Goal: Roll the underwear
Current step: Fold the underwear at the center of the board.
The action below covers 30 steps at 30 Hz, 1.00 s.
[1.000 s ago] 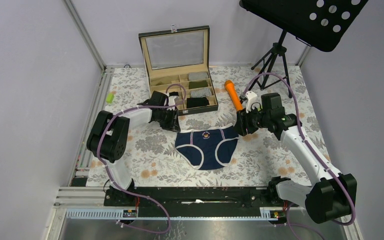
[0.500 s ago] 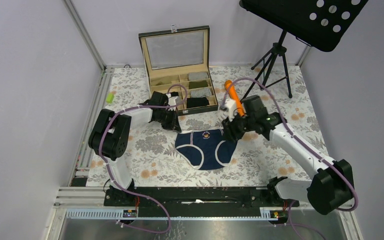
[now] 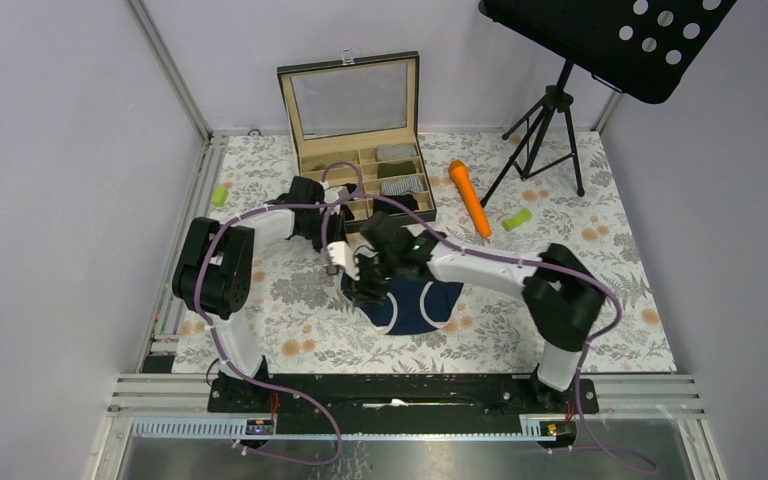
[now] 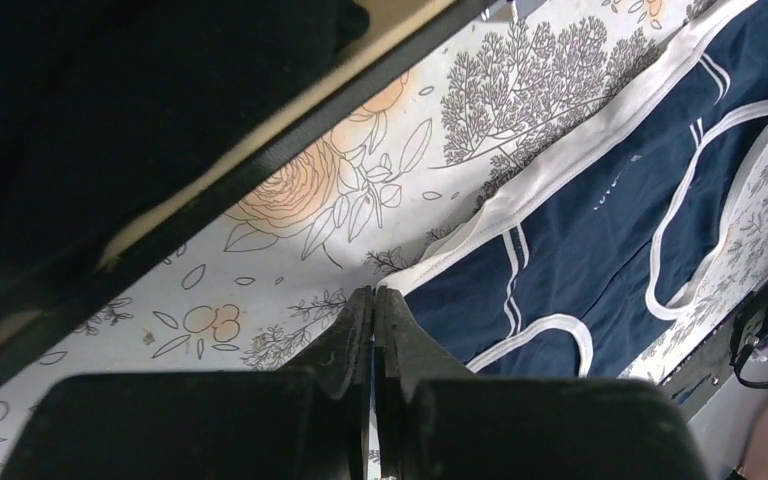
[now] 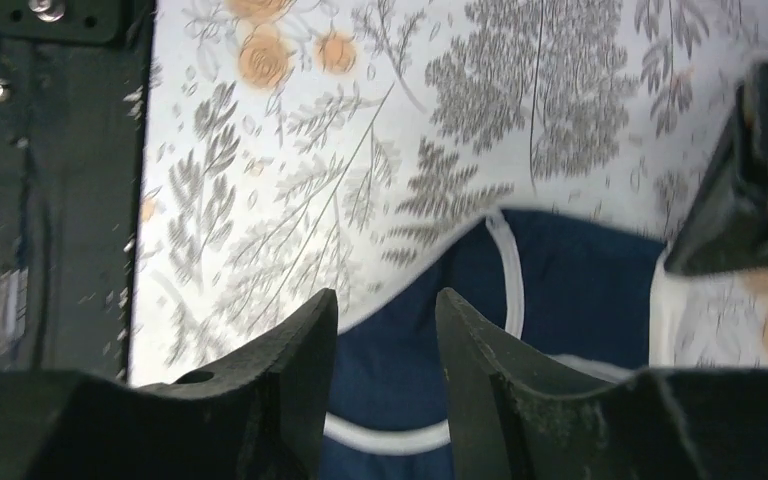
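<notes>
The navy underwear [image 3: 415, 305] with white trim lies flat on the floral cloth, and its upper left part is covered by my right arm. My left gripper [image 4: 373, 292] is shut, its tips pinching the left corner of the white waistband [image 4: 520, 215]. In the top view the left gripper [image 3: 328, 232] sits between the box and the underwear. My right gripper [image 5: 386, 300] is open and hovers just over the navy underwear [image 5: 570, 290] near a leg hole, with nothing between its fingers. From above, the right gripper [image 3: 360, 283] reaches across from the right.
An open compartment box [image 3: 312, 160] holds rolled garments, among them an olive one [image 3: 397, 168]. An orange carrot-shaped stick [image 3: 470, 197] and a green cylinder [image 3: 517, 218] lie to the right. A music stand tripod [image 3: 550, 125] stands at the back right.
My right arm has swung left across the underwear to its left side. My left gripper has closed on the waistband corner. The underwear's right edge has shifted slightly left.
</notes>
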Tool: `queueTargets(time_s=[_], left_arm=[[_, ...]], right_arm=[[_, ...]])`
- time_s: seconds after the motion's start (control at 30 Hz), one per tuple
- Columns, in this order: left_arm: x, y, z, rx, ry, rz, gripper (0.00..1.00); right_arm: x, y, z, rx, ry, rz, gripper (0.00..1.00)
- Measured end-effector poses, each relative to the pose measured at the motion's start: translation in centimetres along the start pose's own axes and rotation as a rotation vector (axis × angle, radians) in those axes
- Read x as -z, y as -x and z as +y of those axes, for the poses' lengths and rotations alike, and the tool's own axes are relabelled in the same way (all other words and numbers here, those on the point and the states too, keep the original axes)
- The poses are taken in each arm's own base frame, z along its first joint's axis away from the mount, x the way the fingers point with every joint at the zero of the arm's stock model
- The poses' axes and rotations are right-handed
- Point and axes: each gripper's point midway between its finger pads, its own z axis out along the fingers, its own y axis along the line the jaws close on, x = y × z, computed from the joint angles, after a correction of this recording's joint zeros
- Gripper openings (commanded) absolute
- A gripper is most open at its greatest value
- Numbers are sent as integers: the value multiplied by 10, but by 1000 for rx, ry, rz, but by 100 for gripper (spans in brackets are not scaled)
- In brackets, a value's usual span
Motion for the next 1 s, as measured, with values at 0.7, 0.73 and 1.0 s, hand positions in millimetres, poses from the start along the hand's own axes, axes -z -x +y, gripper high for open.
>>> queueTargets(time_s=[0.7,0.73,1.0], left_arm=[[4,4,2,-5,8,-10,0],[5,4,3,-4,8,-11,0],[7,3,4,0,10,-15,0]], right_arm=[[-77,-20,-41,60,-113,105,52],[-79,-22,-42,57,-118,110,51],[-89,-30,-49,29,-157,127,32]])
